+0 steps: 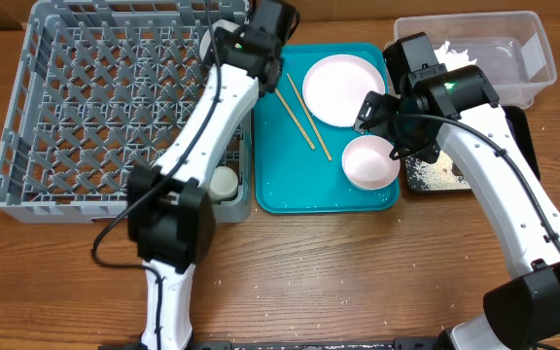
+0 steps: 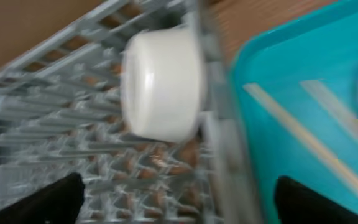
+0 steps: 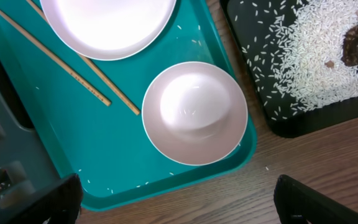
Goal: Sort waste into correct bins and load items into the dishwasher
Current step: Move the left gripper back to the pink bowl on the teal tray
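Observation:
The grey dish rack [image 1: 76, 107] stands at the left, with a small white cup [image 1: 225, 182] at its near right corner. My left gripper [image 1: 272, 21] is open and empty over the rack's far right edge; its blurred wrist view [image 2: 179, 202] shows a white round bowl [image 2: 163, 84] lying in the rack [image 2: 73, 149]. On the teal tray [image 1: 290, 185] lie the plate [image 1: 342, 89], chopsticks [image 1: 304, 122] and a bowl [image 1: 369, 162]. My right gripper [image 1: 394, 122] is open and empty above that bowl [image 3: 194, 112]. Rice [image 3: 309, 68] and a brown lump [image 3: 357, 43] lie in the black tray [image 3: 291, 127].
The clear tub [image 1: 523, 39] at the far right holds the crumpled napkin [image 1: 450, 51]. A few rice grains lie on the teal tray [image 3: 123, 162] and on the wooden table [image 1: 358, 282]. The plate [image 3: 107, 25] and chopsticks [image 3: 61, 59] show in the right wrist view. No snack wrapper is in view.

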`<state>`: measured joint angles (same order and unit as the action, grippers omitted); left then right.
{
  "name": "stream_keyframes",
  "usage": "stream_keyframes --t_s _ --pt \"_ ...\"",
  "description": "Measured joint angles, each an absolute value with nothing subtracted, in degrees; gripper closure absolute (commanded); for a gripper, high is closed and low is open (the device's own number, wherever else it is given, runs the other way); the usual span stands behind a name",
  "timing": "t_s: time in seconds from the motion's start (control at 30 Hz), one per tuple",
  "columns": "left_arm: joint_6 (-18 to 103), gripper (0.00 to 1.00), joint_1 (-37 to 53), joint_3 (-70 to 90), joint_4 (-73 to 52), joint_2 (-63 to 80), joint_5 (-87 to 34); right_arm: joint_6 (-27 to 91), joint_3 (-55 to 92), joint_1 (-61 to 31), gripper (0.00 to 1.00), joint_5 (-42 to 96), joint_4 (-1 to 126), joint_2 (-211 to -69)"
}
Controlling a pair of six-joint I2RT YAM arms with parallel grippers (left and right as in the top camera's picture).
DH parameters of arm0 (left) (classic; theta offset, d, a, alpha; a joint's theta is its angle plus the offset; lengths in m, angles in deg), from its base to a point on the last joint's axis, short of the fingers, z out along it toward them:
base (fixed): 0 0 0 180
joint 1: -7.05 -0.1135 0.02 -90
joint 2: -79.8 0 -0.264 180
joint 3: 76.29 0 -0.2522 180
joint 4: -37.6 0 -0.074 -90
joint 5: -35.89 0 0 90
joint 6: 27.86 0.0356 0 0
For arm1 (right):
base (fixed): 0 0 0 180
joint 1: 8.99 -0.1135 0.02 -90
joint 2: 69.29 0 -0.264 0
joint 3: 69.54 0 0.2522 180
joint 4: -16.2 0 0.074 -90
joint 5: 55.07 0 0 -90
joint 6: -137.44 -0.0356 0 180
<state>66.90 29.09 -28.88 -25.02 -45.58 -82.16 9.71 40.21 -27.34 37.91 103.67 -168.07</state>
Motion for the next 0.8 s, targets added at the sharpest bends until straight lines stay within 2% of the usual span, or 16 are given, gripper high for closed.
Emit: stream_keyframes --t_s 0.2,0.33,0.67,0.8 --pt "58.3 0.04 29.1 -29.5 -31.9 -41.3 -57.9 9.7 40.2 -27.3 0.00 37.9 103.7 -168.1" --pt "51.7 0.11 29.1 -29.5 -35.4 -42.0 -47.1 9.7 40.2 -27.3 0.00 37.9 103.7 -168.1" --pt "46.7 0.08 31.2 -29.5 -37.3 -42.8 -40.2 9.7 40.4 -26.9 0.00 35.4 104.6 -168.1" --pt "46.0 0.10 34.4 -29.2 -37.1 -42.9 -40.2 9.7 43.9 -23.1 0.00 34.0 108.8 -167.7"
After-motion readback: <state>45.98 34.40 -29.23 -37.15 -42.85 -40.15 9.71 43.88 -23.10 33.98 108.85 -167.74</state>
